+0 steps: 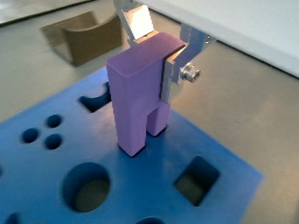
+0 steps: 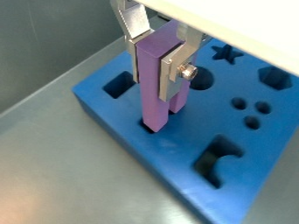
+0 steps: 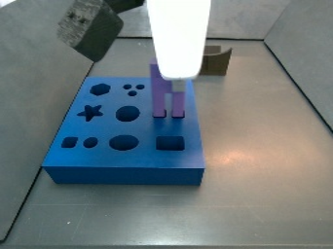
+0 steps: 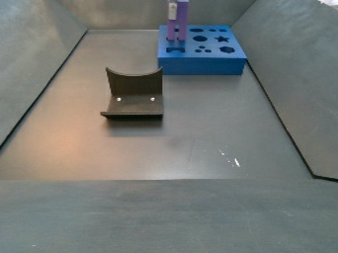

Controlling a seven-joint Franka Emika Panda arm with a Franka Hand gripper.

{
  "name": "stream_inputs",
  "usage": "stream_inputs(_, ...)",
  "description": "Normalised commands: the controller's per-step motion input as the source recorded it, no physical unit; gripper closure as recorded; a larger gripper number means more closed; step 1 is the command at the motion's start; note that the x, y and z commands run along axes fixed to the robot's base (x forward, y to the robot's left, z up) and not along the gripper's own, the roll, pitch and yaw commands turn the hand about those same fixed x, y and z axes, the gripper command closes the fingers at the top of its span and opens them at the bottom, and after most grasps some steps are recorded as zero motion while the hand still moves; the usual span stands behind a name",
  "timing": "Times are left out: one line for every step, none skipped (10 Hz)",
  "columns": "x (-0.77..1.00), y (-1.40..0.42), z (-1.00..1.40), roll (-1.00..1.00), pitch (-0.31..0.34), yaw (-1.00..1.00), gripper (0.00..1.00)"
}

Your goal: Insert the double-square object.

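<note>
The double-square object (image 1: 140,92) is a tall lavender peg of two joined square columns. My gripper (image 1: 160,48) is shut on its upper part, one silver finger (image 2: 177,63) on each side, in both wrist views. The peg stands upright with its lower ends at a hole mouth in the blue block (image 2: 128,122) near one long edge; how deep it sits cannot be told. In a side view the peg (image 3: 166,97) rises from the blue block (image 3: 124,146) under the gripper's white body. It also shows far back in a side view (image 4: 176,14).
The blue block (image 4: 205,54) has several other shaped holes: star, circles, square, oval. A dark olive curved-top block (image 4: 132,94) lies mid-floor and shows behind the blue block (image 3: 216,60). Grey walls ring the floor.
</note>
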Motion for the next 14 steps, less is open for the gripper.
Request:
stream_inputs(0.0, 0.04, 0.0, 0.0, 0.0, 0.0, 1.0)
stream_inputs(-0.07, 0.04, -0.21, 0.01, 0.0, 0.0, 1.0)
stream_inputs(-0.43, 0.26, -0.17, 0.0, -0.026, 0.0, 1.0)
stream_inputs(-0.45, 0.14, -0.15, -0.15, -0.119, 0.0, 1.0)
stream_inputs(-0.2, 0.0, -0.15, -0.17, -0.109, 0.17, 1.0)
stream_inputs(0.0, -0.12, -0.19, -0.16, -0.09, 0.17, 1.0)
stream_inputs(0.29, -0.21, -0.27, -0.04, 0.0, 0.03, 1.0)
stream_inputs(0.31, -0.19, -0.3, -0.03, 0.0, 0.03, 1.0)
stream_inputs(0.33, -0.06, -0.41, -0.04, 0.0, 0.0, 1.0)
stream_inputs(0.24, 0.0, -0.55, 0.0, 0.0, 0.0, 1.0)
stream_inputs(0.16, 0.0, -0.51, 0.05, 0.0, -0.05, 1.0)
stream_inputs(0.12, 0.0, -0.38, 0.15, 0.089, -0.07, 1.0)
stream_inputs(0.0, 0.06, -0.24, 0.06, 0.0, 0.0, 1.0)
stream_inputs(-0.02, 0.0, -0.03, 0.0, -0.107, 0.0, 1.0)
